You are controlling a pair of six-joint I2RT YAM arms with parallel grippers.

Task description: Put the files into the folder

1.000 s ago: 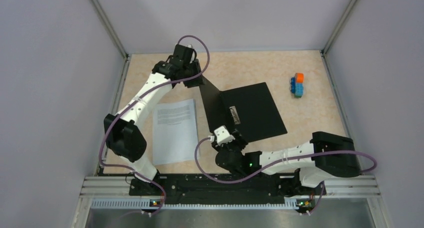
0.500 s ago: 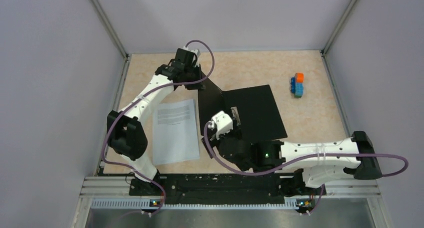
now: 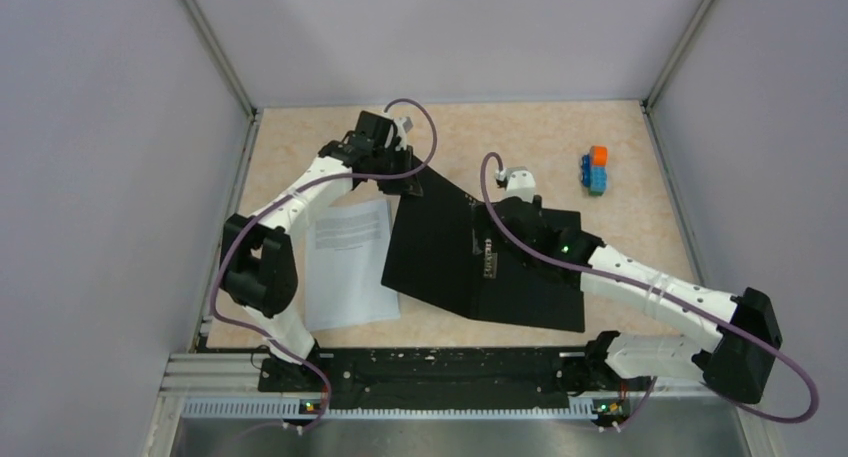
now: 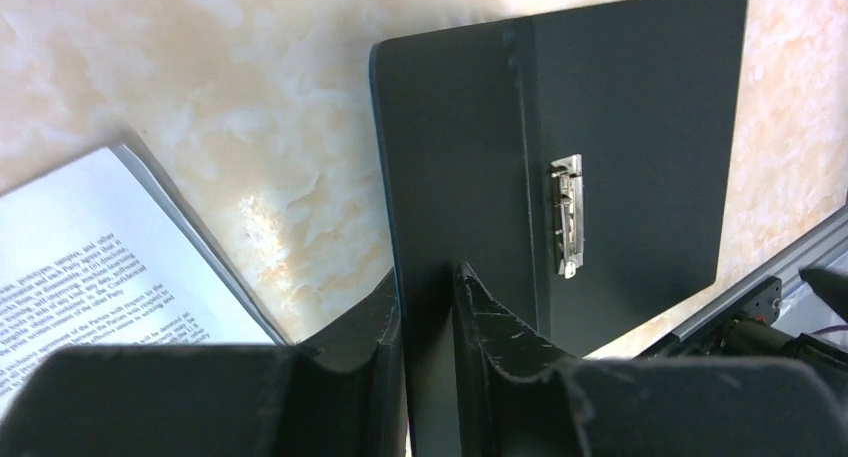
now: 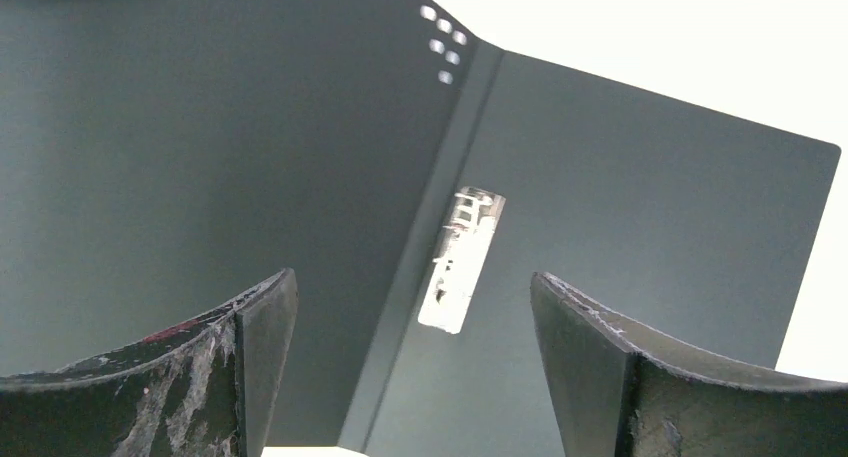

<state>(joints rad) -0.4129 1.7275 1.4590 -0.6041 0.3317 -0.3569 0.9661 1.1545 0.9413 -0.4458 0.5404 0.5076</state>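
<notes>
Since 1 second earlier, the folder (image 3: 435, 252) had spread wider open and slid toward the lower centre of the top view, and the right arm had swung over it from the near edge; its black inside faced up, metal clip (image 3: 488, 257) at the spine; the left gripper (image 4: 425, 282) pinched the left cover's upper edge, jaws nearly closed on it; the right gripper (image 5: 412, 277) hung above the clip, jaws wide apart, holding nothing; the files (image 3: 348, 262) lay flat at centre left, just beside the cover; 1 toy block stack (image 3: 596, 170) stood well apart at upper right on the table (image 3: 640, 237).
</notes>
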